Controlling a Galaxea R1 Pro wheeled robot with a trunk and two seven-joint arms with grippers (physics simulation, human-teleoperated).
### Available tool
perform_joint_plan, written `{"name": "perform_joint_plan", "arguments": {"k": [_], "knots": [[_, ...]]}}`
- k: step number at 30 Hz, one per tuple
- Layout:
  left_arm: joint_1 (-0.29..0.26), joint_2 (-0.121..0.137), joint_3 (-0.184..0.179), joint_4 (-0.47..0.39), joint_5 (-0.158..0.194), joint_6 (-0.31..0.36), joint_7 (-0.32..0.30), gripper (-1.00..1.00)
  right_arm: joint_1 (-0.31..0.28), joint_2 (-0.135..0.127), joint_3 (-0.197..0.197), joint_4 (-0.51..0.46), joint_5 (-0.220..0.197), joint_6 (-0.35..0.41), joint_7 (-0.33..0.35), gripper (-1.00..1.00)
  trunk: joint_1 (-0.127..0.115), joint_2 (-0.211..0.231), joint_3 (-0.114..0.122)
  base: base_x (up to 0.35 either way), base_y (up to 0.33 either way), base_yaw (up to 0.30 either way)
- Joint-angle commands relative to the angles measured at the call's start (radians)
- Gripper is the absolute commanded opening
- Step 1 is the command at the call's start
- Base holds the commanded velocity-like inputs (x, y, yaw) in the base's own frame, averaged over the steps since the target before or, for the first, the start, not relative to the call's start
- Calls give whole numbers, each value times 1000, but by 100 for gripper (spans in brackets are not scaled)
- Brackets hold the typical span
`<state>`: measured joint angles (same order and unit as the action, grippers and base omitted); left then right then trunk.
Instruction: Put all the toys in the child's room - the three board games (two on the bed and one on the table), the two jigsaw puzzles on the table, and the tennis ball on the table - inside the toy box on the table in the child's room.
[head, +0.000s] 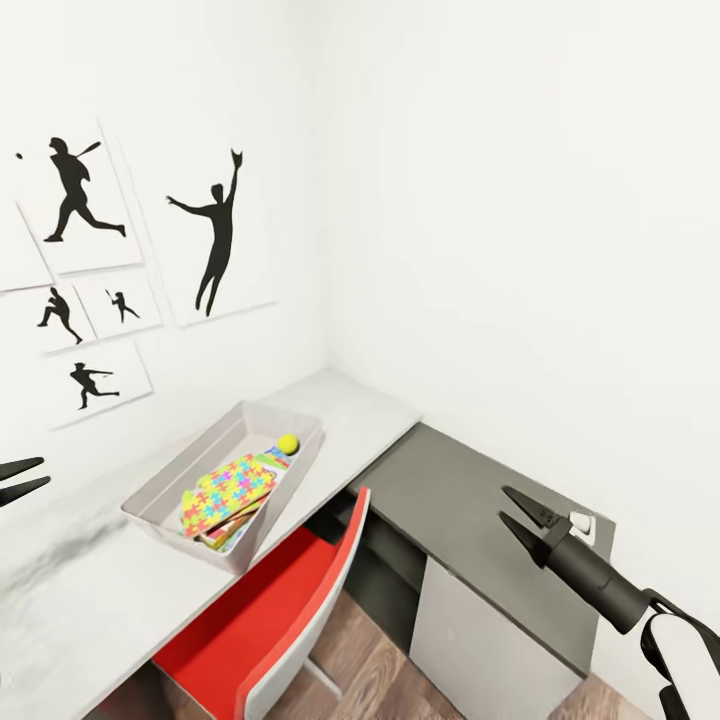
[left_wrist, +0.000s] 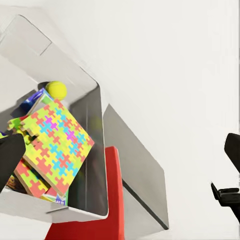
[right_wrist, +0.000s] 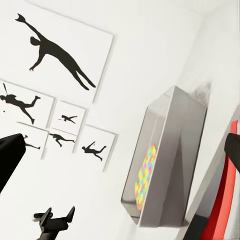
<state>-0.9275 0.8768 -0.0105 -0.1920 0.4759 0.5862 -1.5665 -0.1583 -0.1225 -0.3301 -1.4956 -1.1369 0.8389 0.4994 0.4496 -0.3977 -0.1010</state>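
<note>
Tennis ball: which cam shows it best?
Left wrist view: the tennis ball is large and unobstructed, in the toy box beside the jigsaw puzzles. Head view shows it small, at the box's far end. In the right wrist view I can't make it out.

The head view looks forward and steeply down from above into a white room corner, over the long pale grey-white desk top (head: 90, 590) that runs from 7 o'clock toward 1 o'clock. The light grey plastic bin with sloping sides (head: 170, 478) sits near its centre, at mid distance. The left wrist view looks down into that same bin (left_wrist: 95, 145) from close by, with the bright multicoloured jigsaw square (left_wrist: 55, 145) at 9 o'clock. The right wrist view faces the bin (right_wrist: 172, 160) side-on from farther off, toward the wall of black sports silhouette prints (right_wrist: 55, 55). All three views share the bin; head and right wrist views also share the prints (head: 215, 230).
</note>
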Motion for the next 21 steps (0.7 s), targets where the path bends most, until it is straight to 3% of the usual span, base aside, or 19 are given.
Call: {"name": "perform_joint_plan", "arguments": {"k": [1,21], "knots": [[-1,1,-2,0,0,10,-4,100,-1,0,-1,0,0,6,2,100,0,-2,-1,-157,233,-210],[-1,-10,-1,0,0,7,-4,100,-1,-6,-4,21,-1,6,2,100,0,-2,23,-201,216,-210]]}}
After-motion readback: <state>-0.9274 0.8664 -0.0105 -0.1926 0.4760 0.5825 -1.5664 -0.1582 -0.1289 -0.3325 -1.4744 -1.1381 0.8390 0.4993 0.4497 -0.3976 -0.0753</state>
